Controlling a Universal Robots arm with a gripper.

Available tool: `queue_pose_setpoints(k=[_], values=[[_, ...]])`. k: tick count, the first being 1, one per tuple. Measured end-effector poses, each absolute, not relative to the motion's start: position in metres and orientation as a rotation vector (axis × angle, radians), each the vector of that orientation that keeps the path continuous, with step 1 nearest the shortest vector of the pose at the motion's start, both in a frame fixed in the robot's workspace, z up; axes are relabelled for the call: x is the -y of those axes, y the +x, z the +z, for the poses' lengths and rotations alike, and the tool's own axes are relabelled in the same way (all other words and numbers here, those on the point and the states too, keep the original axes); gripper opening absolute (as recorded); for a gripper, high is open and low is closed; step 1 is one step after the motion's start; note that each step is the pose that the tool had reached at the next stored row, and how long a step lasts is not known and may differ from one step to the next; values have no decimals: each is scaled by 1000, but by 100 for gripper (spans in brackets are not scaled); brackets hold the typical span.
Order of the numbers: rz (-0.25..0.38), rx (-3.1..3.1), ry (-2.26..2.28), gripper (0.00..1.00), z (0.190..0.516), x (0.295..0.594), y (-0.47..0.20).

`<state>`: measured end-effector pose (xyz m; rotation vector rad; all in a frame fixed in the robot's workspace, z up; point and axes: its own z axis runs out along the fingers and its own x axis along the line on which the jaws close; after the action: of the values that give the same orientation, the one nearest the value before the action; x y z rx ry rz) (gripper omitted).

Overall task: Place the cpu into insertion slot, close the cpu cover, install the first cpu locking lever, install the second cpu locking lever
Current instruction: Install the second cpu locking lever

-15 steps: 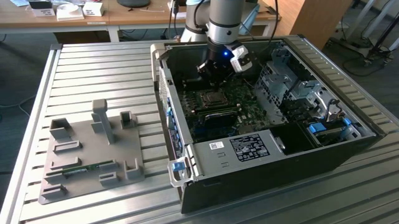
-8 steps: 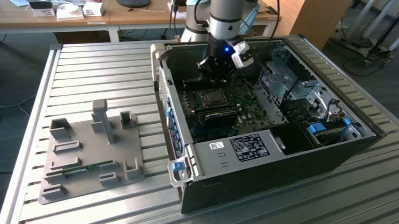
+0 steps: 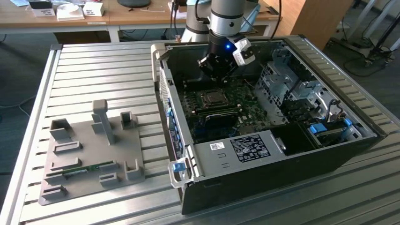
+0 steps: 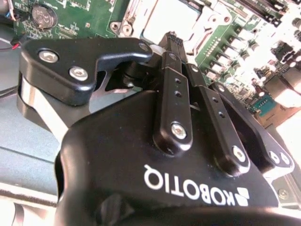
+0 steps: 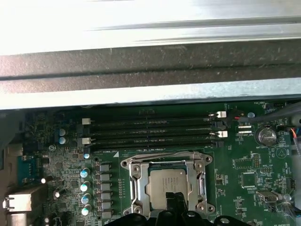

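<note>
One arm does the work here, and its gripper (image 3: 217, 70) hangs inside the open computer case (image 3: 337, 140), just above the green circuit board (image 3: 240, 110). The relation that counts is between the fingertips and the insertion slot (image 5: 167, 186): in the first wrist view the dark tips reach in over the near edge of the slot, so the slot lies directly ahead of and below them, very close. Whether they touch the metal I cannot tell.

The cpu (image 5: 168, 185) already sits in the slot, its silver-grey top showing through the square window of the cpu cover (image 5: 135, 186). That cover lies flat over the chip and not swung up, so by my judgement the first two steps look done. The state of the locking levers is too fine to make out.

The fingers (image 4: 175, 84) are drawn together, tips closed with nothing visible between them, as the second wrist view shows; there they point toward the pale chip (image 4: 167, 19) beyond.

As for pose, in the exterior view the arm comes down steeply from the far side of the case, wrist bent so the gripper aims down at the board. The slot (image 3: 214, 98) lies just below it, beside the long black memory slots (image 5: 150, 132). A grey parts tray (image 3: 93, 154) rests on the ribbed metal surface (image 3: 93, 70), well apart toward the exterior view's left.
</note>
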<state>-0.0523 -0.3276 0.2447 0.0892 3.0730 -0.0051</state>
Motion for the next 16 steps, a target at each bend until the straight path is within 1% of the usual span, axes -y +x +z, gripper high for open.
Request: queue_pose_setpoints(k=[16], values=[[-8, -3130, 91, 11, 245, 328, -51]])
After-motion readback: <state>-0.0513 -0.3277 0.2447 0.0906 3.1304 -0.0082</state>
